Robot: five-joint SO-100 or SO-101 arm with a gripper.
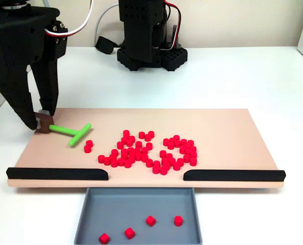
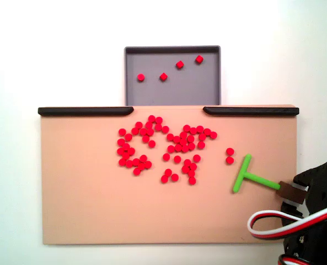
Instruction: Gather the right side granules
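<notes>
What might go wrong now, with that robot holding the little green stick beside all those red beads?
The gripper grasps the green T-shaped pusher only by a small brown block at its stem end, so pushing could twist it loose. Two granules sit apart from the main pile and might be missed. A hard sweep could roll granules past the gap between the black rails, missing the grey tray.

The near edge of the grey tray [image 1: 139, 240] was cut off by the bottom border in a fixed view. The arm's upper body was cropped at the top left there, and at the lower right corner in another fixed view. The end of the green pusher's [image 2: 250, 178] stem was hidden within the brown block [image 2: 291, 191] at the gripper [image 1: 43, 121], whose fingertips were obscured.
</notes>
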